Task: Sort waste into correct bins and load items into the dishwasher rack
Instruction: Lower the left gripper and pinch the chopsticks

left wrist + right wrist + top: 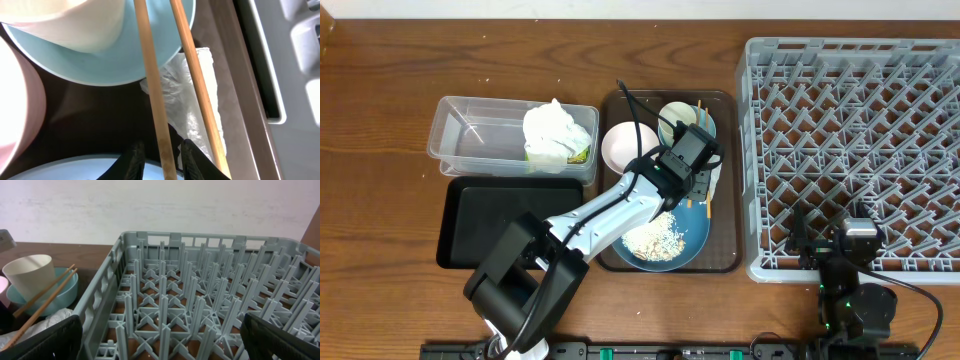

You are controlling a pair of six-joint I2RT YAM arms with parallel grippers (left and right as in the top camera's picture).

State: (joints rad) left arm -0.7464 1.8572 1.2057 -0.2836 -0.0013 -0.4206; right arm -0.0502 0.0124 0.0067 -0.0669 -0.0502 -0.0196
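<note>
Left gripper [162, 162] is low over the brown tray [235, 90], jaws spread a little, nothing pinched. One of the two chopsticks [152, 90] runs straight between the fingers [134, 160], with a thin gap on either side. Its mate lies just outside the right-hand finger, crossing the tip. Ahead of the jaws both sticks rest on the light-blue dish [100, 65], beside the cup [65, 17]. A crumpled clear scrap [187, 105] lies under them, just ahead of the jaws.

Risks, as I judge them:
- Closing here takes one stick only.
- The outer stick may get nudged and roll off the dish.
- Thin round wood could pivot or slip in the grip.
- Dragging along the rim might jostle the cup.
- The scrap could snag.

Right gripper [160, 332]: jaws wide apart, empty, the rack [200, 280] directly ahead of them.
</note>
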